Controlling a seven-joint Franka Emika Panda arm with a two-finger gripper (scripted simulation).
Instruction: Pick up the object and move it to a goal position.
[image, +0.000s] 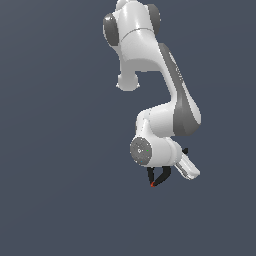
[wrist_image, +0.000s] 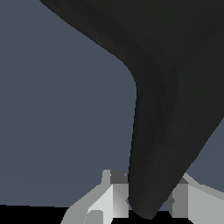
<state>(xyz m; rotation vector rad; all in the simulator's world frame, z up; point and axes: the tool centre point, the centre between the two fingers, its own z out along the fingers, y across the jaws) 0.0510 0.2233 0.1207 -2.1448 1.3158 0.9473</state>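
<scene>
exterior view: a white robot arm bends down across a plain dark blue-grey background, and a small black clamp with a red tip pointing down and two thin splayed handles hangs just under its wrist, where the gripper is mostly hidden. wrist view: the clamp fills much of the picture as a big black curved shape, its narrow end squeezed between the two pale grey fingers, so the gripper is grasping it.
</scene>
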